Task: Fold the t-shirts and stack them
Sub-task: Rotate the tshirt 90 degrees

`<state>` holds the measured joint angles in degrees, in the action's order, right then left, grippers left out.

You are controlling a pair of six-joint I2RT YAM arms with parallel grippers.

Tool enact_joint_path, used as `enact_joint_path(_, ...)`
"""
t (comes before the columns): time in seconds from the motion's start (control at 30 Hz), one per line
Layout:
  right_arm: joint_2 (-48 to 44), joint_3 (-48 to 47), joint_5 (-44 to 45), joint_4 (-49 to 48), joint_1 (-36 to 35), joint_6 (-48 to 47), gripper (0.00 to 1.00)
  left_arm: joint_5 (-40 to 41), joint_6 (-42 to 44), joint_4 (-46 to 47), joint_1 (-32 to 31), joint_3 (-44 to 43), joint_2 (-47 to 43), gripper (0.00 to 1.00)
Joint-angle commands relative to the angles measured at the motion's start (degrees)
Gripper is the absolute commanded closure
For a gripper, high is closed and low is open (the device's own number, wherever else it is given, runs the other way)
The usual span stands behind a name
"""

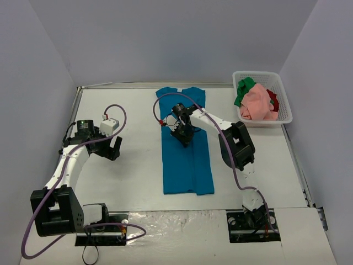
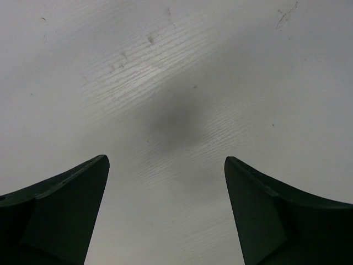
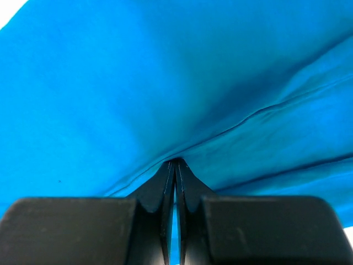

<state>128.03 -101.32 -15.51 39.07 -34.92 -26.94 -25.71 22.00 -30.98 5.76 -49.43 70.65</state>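
A white plastic mesh basket point(image 1: 263, 123) stands at the far right corner of the white tabletop point(image 1: 132, 165). A crinkled clear plastic sheet point(image 1: 176, 221) lies along the near edge.

Teal-blue t-shirt point(image 1: 186, 160) flat, long strip, on table point(image 1: 127, 176); pink t-shirt point(image 1: 258, 105), green t-shirt point(image 1: 244, 88), red t-shirt point(image 1: 273, 99) in basket point(image 1: 259, 73).

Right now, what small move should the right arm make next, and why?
Probably slide the right fingers a little toward the far edge, dragging the cloth they pinch. They are shut on a fold of the blue shirt, which lies flat as a long narrow strip, so it seems ready to be drawn along the table. The left fingers hang open over the table, too far off to help.
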Motion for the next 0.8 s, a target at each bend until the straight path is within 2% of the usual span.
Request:
enact_joint_path(0.0,0.3,-0.7,-0.8,2.2,0.1,0.0,1.00,-1.2,0.8,-0.4,0.5,-2.0,-1.2,0.15)
enact_joint_path(0.77,14.6,-12.7,1.4,2.2,4.2,-1.9,1.00,-0.2,0.9,0.0,0.5,-1.8,-0.2,0.15)
